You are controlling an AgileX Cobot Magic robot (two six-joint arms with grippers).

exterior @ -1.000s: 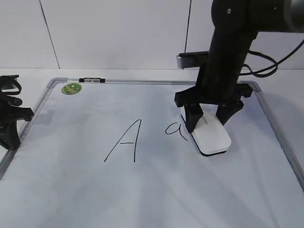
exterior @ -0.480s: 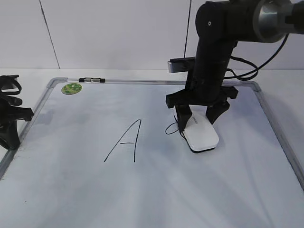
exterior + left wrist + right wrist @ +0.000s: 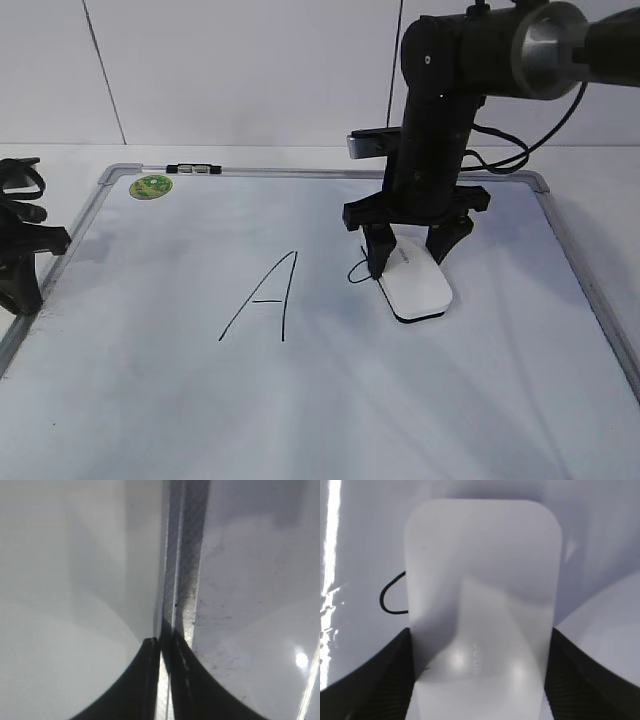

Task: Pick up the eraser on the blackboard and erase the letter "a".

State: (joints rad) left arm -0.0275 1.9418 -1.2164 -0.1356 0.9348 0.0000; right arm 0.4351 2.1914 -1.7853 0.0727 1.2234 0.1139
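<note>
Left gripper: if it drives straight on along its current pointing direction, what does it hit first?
Likely the blackboard's metal frame: the left gripper has its closed tips over that rail in the wrist view. Depth is unclear there.

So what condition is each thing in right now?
eraser: flat on the board, gripped, covering most of the small letter.
letter "a": only a left curve shows.
capital A: whole.
blackboard: lying flat, faintly smudged.
right end effector: shut on the eraser.
left end effector: shut, holding nothing, at the board's frame.
green sticker: stuck in the board's corner.
</note>
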